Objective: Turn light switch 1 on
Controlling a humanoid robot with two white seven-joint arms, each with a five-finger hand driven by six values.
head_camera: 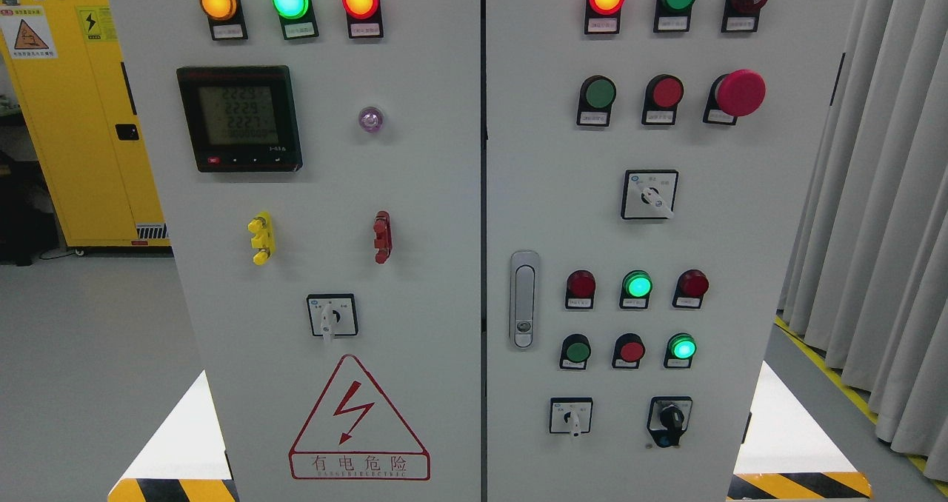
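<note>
Grey control cabinet (pixel 415 191) fills the view, and neither hand is in sight.
Its two doors meet at a centre seam; the rotary switch (pixel 332 315) sits low on the left door, above the red warning triangle (pixel 359 420). Open floor (pixel 89 354) lies left, curtain (pixel 881 191) right.

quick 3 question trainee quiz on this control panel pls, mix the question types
1. True or false: the robot's hands show in the head view.
2. The top row of the left door shows which lit lamps, left to right? A) amber, green, red B) red, green, amber
3. Fill in: the door handle sits on the ____ door.

Key: 1 false; 2 A (amber lamp, green lamp, red lamp); 3 right.
</note>
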